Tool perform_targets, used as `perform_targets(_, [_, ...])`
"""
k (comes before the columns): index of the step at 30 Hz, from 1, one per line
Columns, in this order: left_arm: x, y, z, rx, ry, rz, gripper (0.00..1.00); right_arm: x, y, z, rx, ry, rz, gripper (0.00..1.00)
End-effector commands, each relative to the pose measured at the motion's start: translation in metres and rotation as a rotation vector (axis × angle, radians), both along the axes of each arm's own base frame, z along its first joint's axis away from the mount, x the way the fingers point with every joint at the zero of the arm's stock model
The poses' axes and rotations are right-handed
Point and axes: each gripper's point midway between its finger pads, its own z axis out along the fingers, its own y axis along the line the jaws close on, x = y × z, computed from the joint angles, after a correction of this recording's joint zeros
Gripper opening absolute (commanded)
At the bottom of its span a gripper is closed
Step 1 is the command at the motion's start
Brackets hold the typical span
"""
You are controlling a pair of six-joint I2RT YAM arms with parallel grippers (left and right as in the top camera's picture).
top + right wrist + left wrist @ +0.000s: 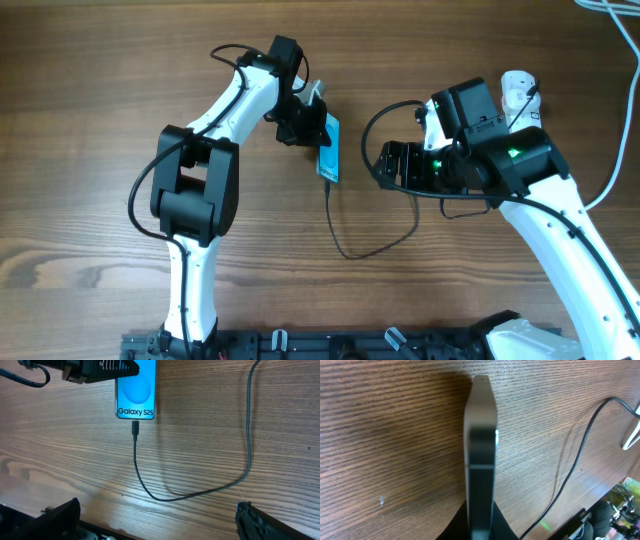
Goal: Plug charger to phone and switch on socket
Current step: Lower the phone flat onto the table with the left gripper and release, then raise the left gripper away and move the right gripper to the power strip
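The phone [330, 158] is tilted above the wooden table with its cyan screen up, and my left gripper [312, 125] is shut on its far end. Edge-on in the left wrist view, the phone [481, 445] sits between the dark fingers [501, 522]. In the right wrist view, dark text marks the phone's [135, 390] near end. There the charger plug [135, 428] meets its edge. The thin black charger cable [345, 245] loops toward the right arm. My right gripper [385, 165] hangs open just right of the phone, nothing between its fingers. The white socket [517, 88] is partly hidden behind the right arm.
A thick white lead [625, 100] runs along the table's right edge. The robots' black base rail [330, 345] lines the front edge. Bare wood lies left of the left arm and in front of the cable loop.
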Motion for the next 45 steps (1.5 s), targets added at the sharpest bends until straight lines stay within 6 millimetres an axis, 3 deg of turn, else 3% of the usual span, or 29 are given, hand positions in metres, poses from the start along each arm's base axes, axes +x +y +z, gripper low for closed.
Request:
perform_targets(1, [-0.001,0.001,-0.004,0.007,-0.005,-0.019,0.12,0.000,0.003,0.005,0.016,-0.004,0.003,1.00])
perform_targets(10, [-0.001,0.003,-0.005,0.023,-0.006,-0.018,0.30,-0.003,0.001,0.004,0.009,0.013,0.004,1.00])
perform_targets(13, [-0.002,0.011,-0.009,0.071,-0.001,-0.015,0.31,-0.004,0.001,0.004,0.009,0.013,0.004,1.00])
perform_targets(17, [-0.003,0.018,-0.013,0.119,0.002,-0.010,0.45,-0.004,0.001,0.003,0.007,0.017,0.003,1.00])
perform_targets(20, [-0.001,0.030,-0.018,0.204,0.027,0.077,0.48,-0.007,-0.001,0.002,-0.002,0.029,0.002,1.00])
perform_targets(21, [-0.001,0.032,-0.019,0.218,0.039,0.104,0.52,-0.008,-0.002,0.001,-0.007,0.033,0.001,1.00])
perform_targets(24, [-0.002,0.034,-0.016,0.222,0.050,0.115,0.59,-0.010,-0.003,0.000,-0.011,0.042,0.001,1.00])
perform_targets(26, [-0.002,0.040,-0.007,0.241,0.059,0.155,0.58,-0.010,-0.003,0.000,-0.011,0.043,0.001,1.00])
perform_targets(28, [0.001,0.047,0.009,0.248,0.033,0.178,0.58,-0.010,-0.003,0.000,-0.011,0.042,0.001,1.00])
perform_targets(31, [0.010,0.056,0.057,0.214,-0.063,0.214,0.61,-0.008,-0.002,0.001,-0.008,0.034,0.001,1.00])
perform_targets(35, [0.011,0.073,0.151,0.132,-0.265,0.284,0.79,-0.003,0.000,0.003,0.001,0.012,0.001,1.00])
perform_targets(36, [0.009,0.081,0.175,0.123,-0.317,0.323,0.93,0.002,0.002,0.006,0.011,-0.013,0.001,1.00])
perform_targets(37, [0.006,0.090,0.195,0.123,-0.363,0.361,1.00,0.006,0.004,0.007,0.018,-0.030,0.000,1.00])
perform_targets(39, [-0.001,0.108,0.226,0.140,-0.446,0.405,1.00,0.013,0.006,0.011,0.028,-0.063,-0.001,1.00])
perform_targets(42, [-0.015,0.128,0.252,0.188,-0.520,0.451,1.00,0.028,-0.012,0.013,-0.040,-0.117,-0.060,1.00])
perform_targets(45, [-0.022,0.130,0.265,0.177,-0.550,0.457,1.00,0.047,-0.054,0.022,-0.096,-0.145,-0.221,1.00])
